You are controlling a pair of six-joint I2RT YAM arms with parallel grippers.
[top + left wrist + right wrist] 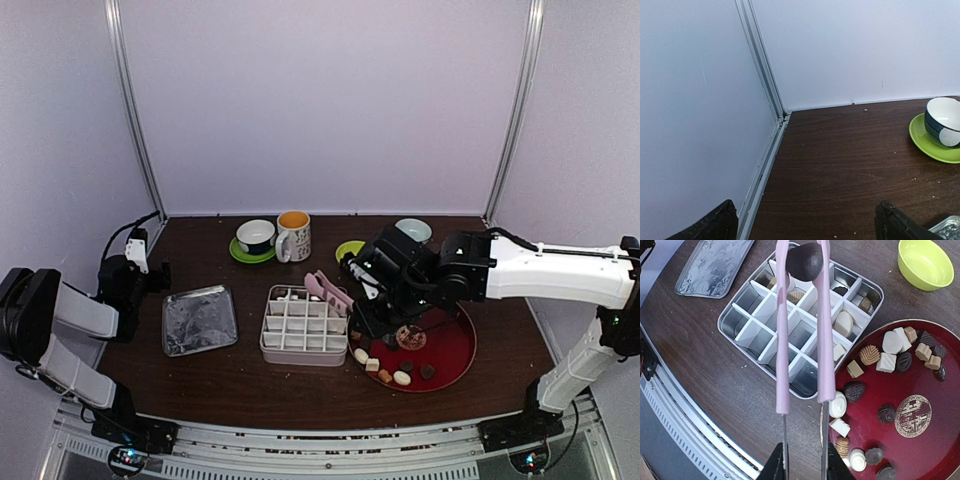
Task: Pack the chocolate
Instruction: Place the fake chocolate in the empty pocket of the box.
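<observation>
One divided tin (300, 355) has sixteen compartments, and about eight chocolate pieces (843, 322) lie in them. Over the tin, one pair of pink tongs (824, 340) holds one dark round piece (805, 261). Right of the tin, one red tray (940, 430) carries about twenty pieces. Left of it lies one metal lid (715, 262). Behind it stand one mug (293, 236), one green saucer (237, 253), one blue-and-white bowl (256, 235), one green bowl (350, 249) and one pale bowl (412, 229).
</observation>
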